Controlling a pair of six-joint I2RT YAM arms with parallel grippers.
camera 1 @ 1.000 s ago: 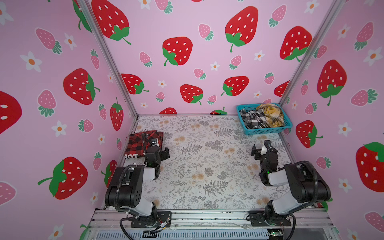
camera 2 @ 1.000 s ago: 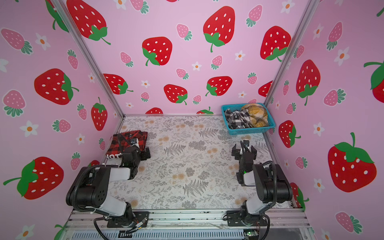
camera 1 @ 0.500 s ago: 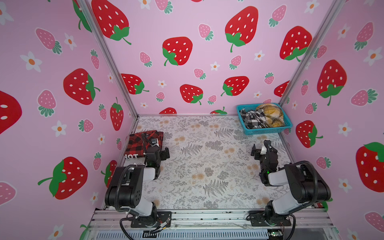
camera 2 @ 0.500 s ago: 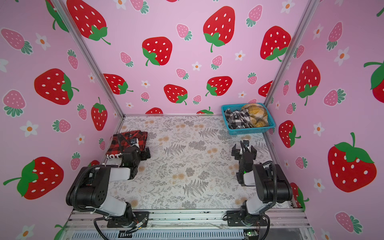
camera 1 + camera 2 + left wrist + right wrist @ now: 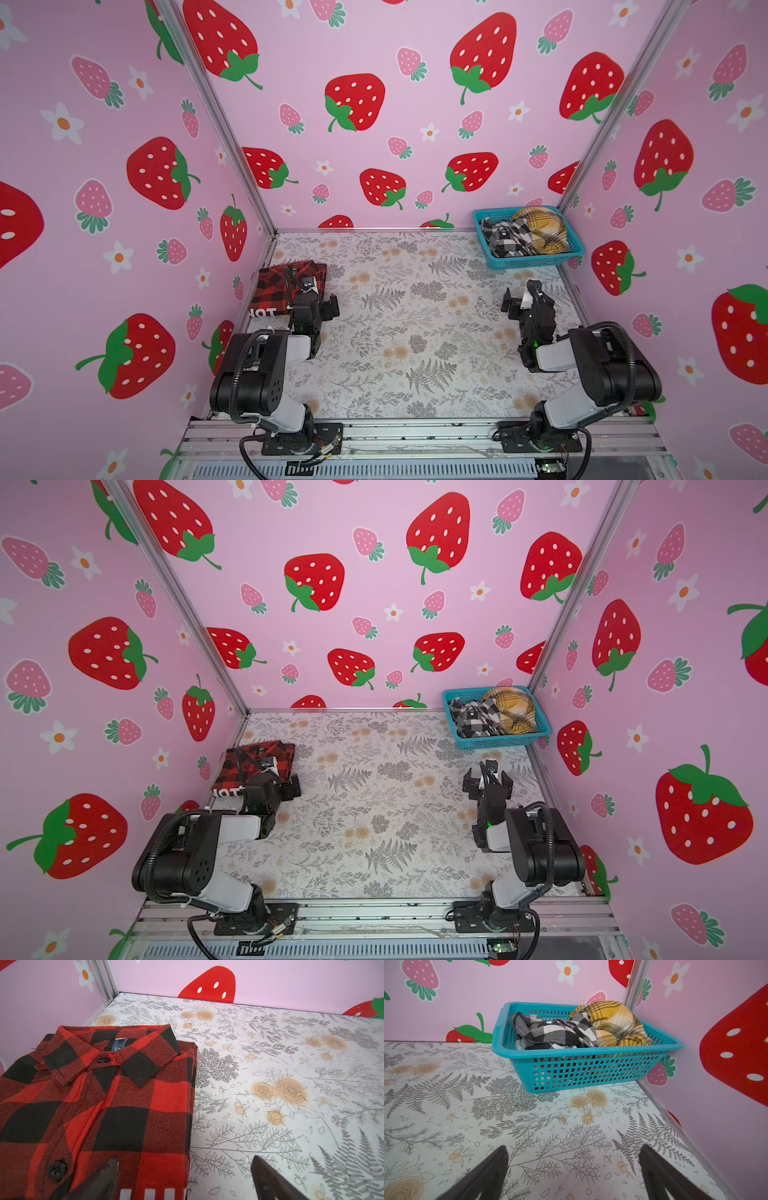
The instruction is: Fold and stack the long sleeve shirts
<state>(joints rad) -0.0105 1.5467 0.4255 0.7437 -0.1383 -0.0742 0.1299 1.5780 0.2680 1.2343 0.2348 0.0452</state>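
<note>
The red shirt (image 5: 270, 291) lies folded at middle left, seeding the stack. Left end effector (image 5: 185, 1160) and right end effector (image 5: 574, 1148) gape wide, empty. The black-and-white shirt (image 5: 505, 241) and yellow shirt (image 5: 540, 230) wait crumpled in the basket (image 5: 536, 262), upper right.

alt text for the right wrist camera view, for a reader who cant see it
A teal plastic mesh basket stands in the corner of a floral-print table, holding a crumpled black-and-white check shirt beside a mustard-yellow plaid shirt. The right gripper is open and empty over the table, short of the basket.
</note>
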